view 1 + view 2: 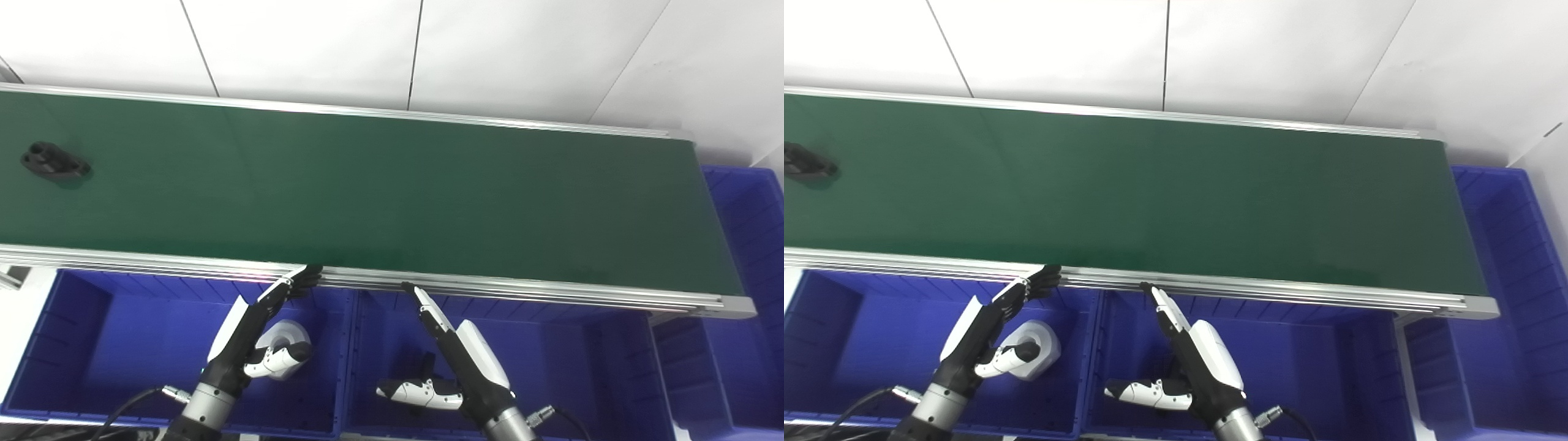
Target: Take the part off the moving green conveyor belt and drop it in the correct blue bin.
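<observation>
A black part [55, 163] with holes lies on the green conveyor belt [380, 190] at its far left; in the right eye view it [805, 165] sits at the picture's left edge. My left hand [257, 334] is open and empty, fingers straight, over the left blue bin [92, 343], fingertips at the belt's near rail. My right hand [456, 361] is open and empty, fingers straight, over the middle blue bin [551, 367], fingertips touching the rail. Both hands are far right of the part.
A white round part [288, 337] lies in the left bin under my left hand. A dark part [427, 362] lies in the middle bin behind my right hand. Another blue bin [750, 245] stands at the belt's right end. A white wall is behind the belt.
</observation>
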### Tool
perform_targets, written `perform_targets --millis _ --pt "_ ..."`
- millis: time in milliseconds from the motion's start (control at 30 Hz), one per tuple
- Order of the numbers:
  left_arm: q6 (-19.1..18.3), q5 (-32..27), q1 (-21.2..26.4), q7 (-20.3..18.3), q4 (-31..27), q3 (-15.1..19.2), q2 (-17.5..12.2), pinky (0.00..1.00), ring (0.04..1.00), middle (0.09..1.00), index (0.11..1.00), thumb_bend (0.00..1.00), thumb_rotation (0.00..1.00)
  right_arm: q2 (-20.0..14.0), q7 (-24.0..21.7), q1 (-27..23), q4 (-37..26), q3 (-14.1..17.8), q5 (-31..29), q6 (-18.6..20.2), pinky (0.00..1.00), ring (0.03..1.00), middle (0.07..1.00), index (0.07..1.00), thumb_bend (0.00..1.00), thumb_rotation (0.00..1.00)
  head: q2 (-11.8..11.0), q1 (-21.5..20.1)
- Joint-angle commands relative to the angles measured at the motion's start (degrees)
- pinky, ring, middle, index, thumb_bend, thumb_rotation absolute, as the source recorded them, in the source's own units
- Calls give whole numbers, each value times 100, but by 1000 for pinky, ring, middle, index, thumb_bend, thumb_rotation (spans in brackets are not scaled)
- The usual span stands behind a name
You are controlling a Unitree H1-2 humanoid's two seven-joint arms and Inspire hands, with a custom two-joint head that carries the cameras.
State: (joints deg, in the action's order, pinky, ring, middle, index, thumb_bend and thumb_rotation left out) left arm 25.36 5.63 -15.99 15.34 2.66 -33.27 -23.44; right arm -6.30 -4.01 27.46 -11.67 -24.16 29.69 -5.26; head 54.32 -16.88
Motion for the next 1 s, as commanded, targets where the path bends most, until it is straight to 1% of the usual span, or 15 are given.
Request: perform_targets --millis 0,100,200,300,333,367,467,567,667,700,733,767,833,900,967 --pt "157 37 -28 7 -167 55 -114 807 840 855 850 758 826 66 19 16 -163 5 -85 7 919 1000 1000 1000 874 649 -23 7" --pt "156 -4 -85 -34 -152 123 -140 799 834 850 845 755 812 93 55 21 -167 -5 -5 29 906 1000 1000 1000 869 681 -43 1" --pt "157 -34 -139 -85 -138 188 -149 796 831 847 843 761 809 138 66 41 -177 -3 1 66 906 1000 1000 1000 872 691 -60 -1" --pt "157 130 -160 23 -114 123 -248 809 841 853 847 772 818 150 70 53 -183 -18 53 72 900 1000 1000 1000 865 707 -101 21" --pt "157 191 -146 61 -110 77 -305 810 843 857 852 773 836 154 70 54 -174 -19 55 64 898 1000 1000 1000 864 708 -127 49" --pt "157 171 -145 35 -108 61 -340 812 847 863 857 773 842 160 77 56 -161 -18 56 53 900 1000 1000 1000 864 712 -136 58" --pt "157 126 -154 -4 -111 5 -420 819 851 865 860 786 817 183 111 80 -120 -18 37 13 899 1000 1000 1000 872 715 -233 163" --pt "156 149 -136 38 -114 -79 -478 822 853 865 863 794 808 201 135 108 -87 -10 -27 -45 902 1000 1000 1000 891 727 -274 228" --pt "156 188 -132 118 -91 -160 -495 820 854 868 865 800 805 184 159 119 -21 -11 -191 -220 903 1000 1000 1000 898 761 -369 319" --pt "156 203 -128 147 -85 -187 -502 819 855 871 867 801 808 176 163 121 -5 -17 -238 -257 896 1000 1000 1000 894 780 -369 319" --pt "156 166 -135 115 -85 -193 -497 819 855 871 867 801 808 167 166 124 14 -26 -289 -299 895 1000 1000 1000 894 782 -400 347" --pt "157 137 -138 94 -81 -200 -494 820 856 872 869 800 802 161 171 125 31 -34 -323 -329 878 998 1000 1000 887 821 -419 360" --pt "157 149 -173 136 -82 -198 -470 814 850 868 866 807 802 192 159 145 50 -25 -518 -345 876 998 1000 1000 897 870 -456 372" --pt "157 221 -188 309 -68 -223 -440 805 839 858 857 799 803 244 106 181 50 -4 -829 -298 893 1000 1000 1000 904 902 -489 367" --pt "157 252 -175 407 -52 -272 -439 815 841 858 855 791 811 312 129 214 89 5 -1093 -361 909 1000 1000 1000 895 931 -549 311"
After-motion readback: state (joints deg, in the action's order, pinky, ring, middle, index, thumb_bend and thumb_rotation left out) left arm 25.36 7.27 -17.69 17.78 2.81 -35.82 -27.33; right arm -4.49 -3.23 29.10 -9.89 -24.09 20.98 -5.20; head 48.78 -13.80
